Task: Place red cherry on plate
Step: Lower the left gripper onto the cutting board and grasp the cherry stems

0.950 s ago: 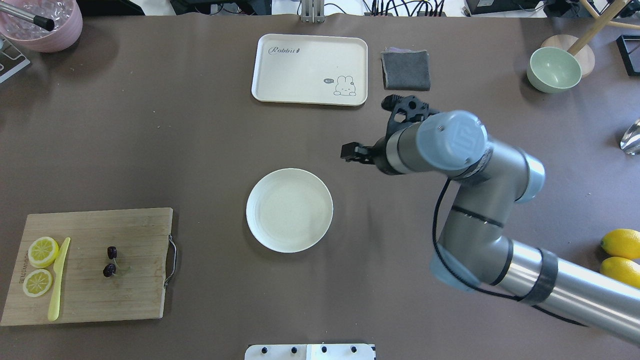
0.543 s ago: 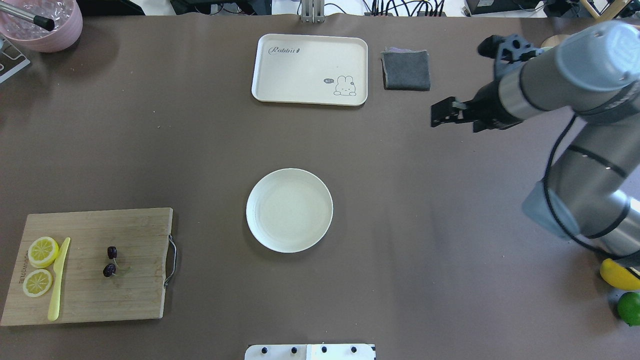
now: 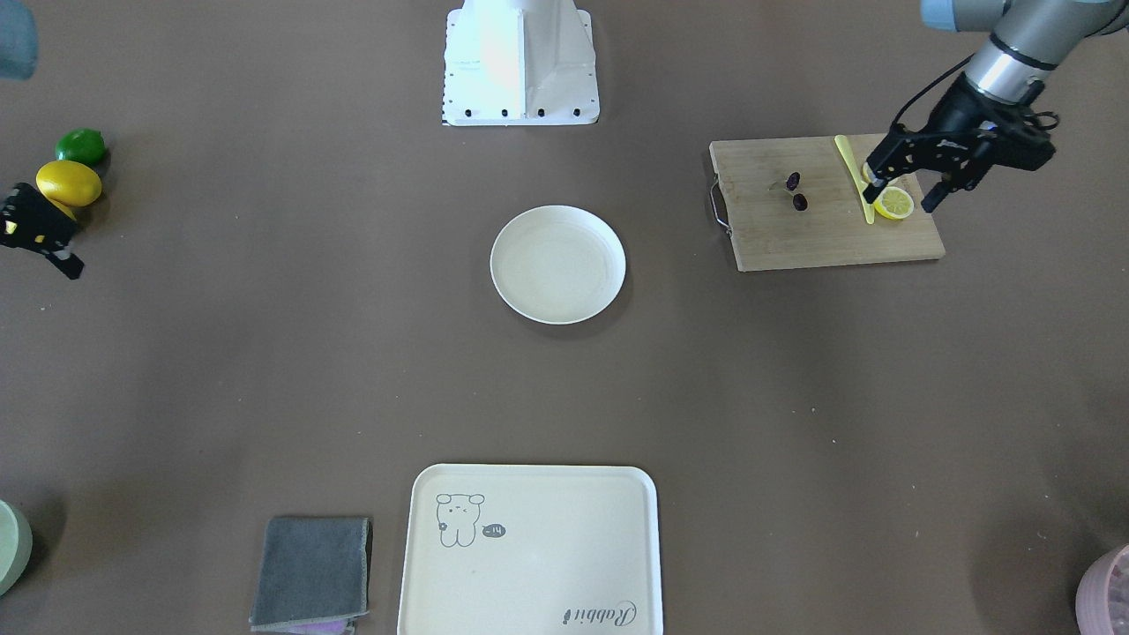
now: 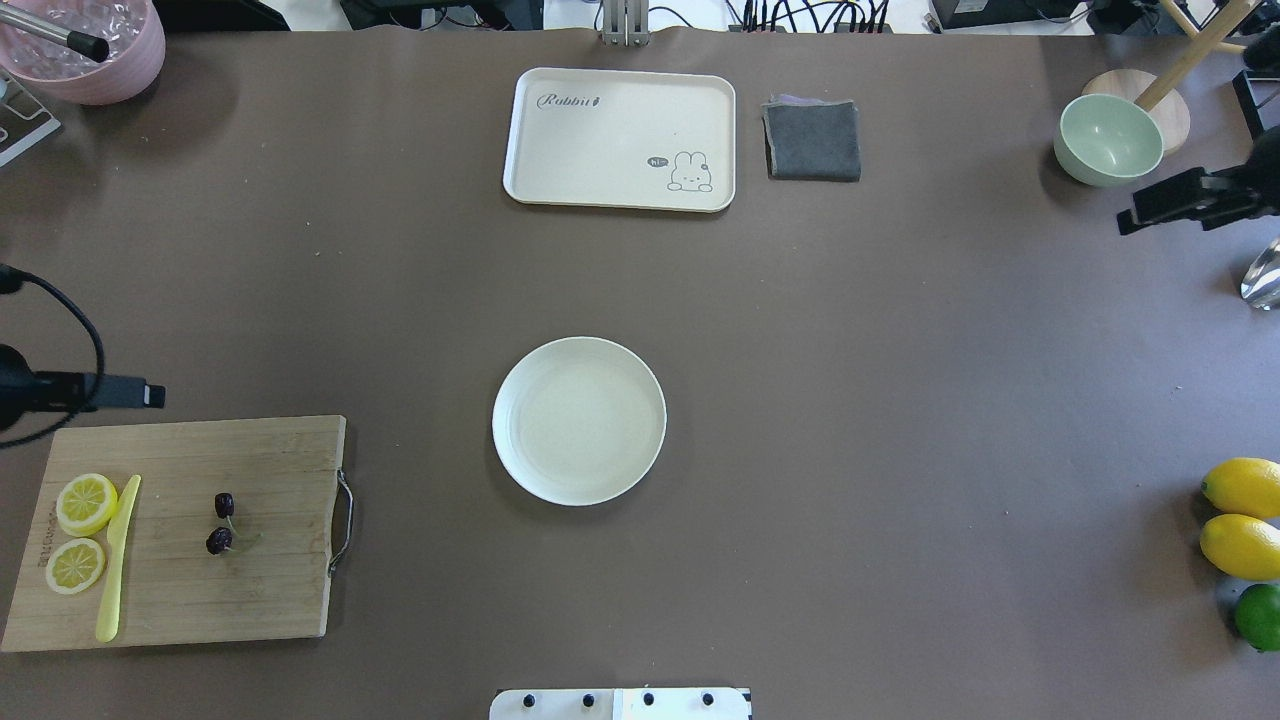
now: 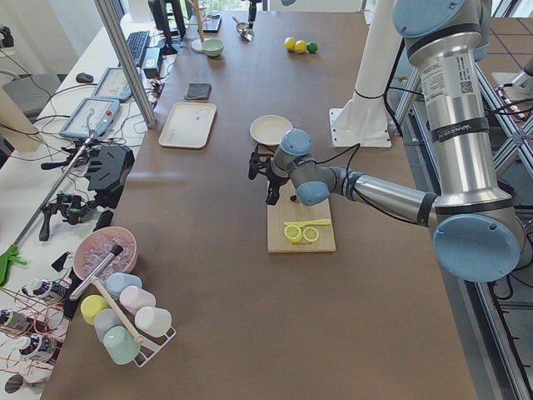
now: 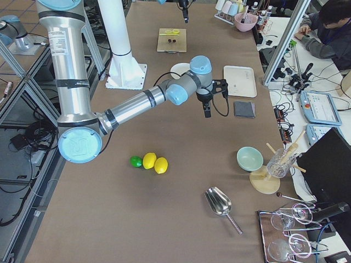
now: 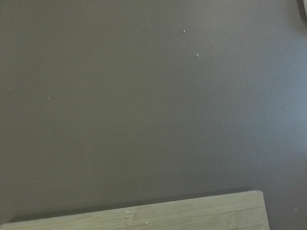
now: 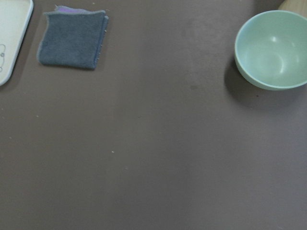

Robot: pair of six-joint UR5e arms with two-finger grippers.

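Observation:
The red cherry (image 4: 220, 522), two dark fruits on a green stem, lies on the wooden cutting board (image 4: 260, 600) at the near left, seen also as the cherry (image 3: 796, 191). The plate (image 4: 578, 420) sits mid-table with nothing in it. My left gripper (image 4: 140, 393) hangs open above the table just past the board's far edge, left of the cherry and apart from it; in the front-facing view the gripper (image 3: 901, 190) shows spread fingers. My right gripper (image 4: 1150, 208) is open at the far right edge, holding nothing.
On the board lie two lemon slices (image 4: 85, 503) and a yellow knife (image 4: 115, 560). A cream tray (image 4: 620, 140), grey cloth (image 4: 812, 140) and green bowl (image 4: 1108, 138) line the far side. Lemons (image 4: 1240, 487) and a lime (image 4: 1258, 615) sit near right.
The right arm has swung from beside the plate out to the table's right edge. The left gripper has come into view at the left edge above the board.

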